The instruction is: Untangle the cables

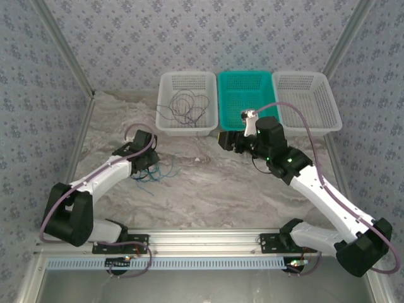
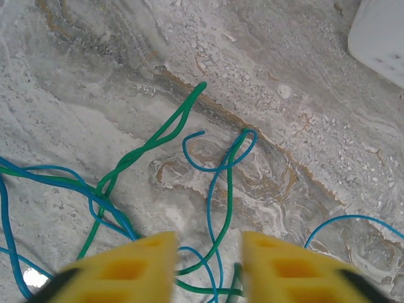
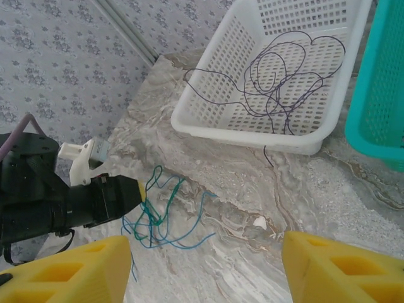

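Marbled tbl (image 1: 208,196) w/ cables (image 3: 153,218); floral-papered walls (image 1: 189,38); alu posts (image 1: 63,45)

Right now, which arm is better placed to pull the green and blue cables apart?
Left. The left gripper hangs right over the green cable and blue cable, with strands running between its jaws. The right gripper is open and empty, up by the teal basket, away from them.

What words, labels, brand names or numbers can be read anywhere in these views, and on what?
None can be read.
The baskets, arms, table and cables carry no visible writing; the wallpaper bears only a flower pattern.
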{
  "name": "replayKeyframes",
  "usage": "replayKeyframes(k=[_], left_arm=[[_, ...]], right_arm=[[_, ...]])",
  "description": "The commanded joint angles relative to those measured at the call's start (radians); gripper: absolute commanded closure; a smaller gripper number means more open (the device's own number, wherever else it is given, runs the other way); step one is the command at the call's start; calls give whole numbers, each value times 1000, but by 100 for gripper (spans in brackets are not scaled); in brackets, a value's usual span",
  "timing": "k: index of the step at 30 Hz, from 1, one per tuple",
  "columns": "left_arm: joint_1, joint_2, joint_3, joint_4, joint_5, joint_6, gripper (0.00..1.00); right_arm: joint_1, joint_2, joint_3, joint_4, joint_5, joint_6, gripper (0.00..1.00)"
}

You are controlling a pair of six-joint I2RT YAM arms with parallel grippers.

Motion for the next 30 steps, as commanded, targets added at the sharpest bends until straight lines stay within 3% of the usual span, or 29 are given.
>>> replayKeyframes(k=[1,8,14,22,28,30], left_arm=[[10,-31,42,-11,60,43,100],[0,-198,78,-85,255,103,100],[-33,-309,158,-214,260,89,100],[-45,-363,170,-187,302,25,100],[-48,-365,187,-193,295,16,100],[-48,-363,186,-190,298,15,100]], right_arm=[[19,36,7,66,10,-16,34],[111,178,32,194,-63,-110,31],[190,329,6,462,-146,-132,28],[255,553,23,799,-294,-109,42],[300,672,51,858,-352,-85,46],[310,707,67,870,-349,-76,54]])
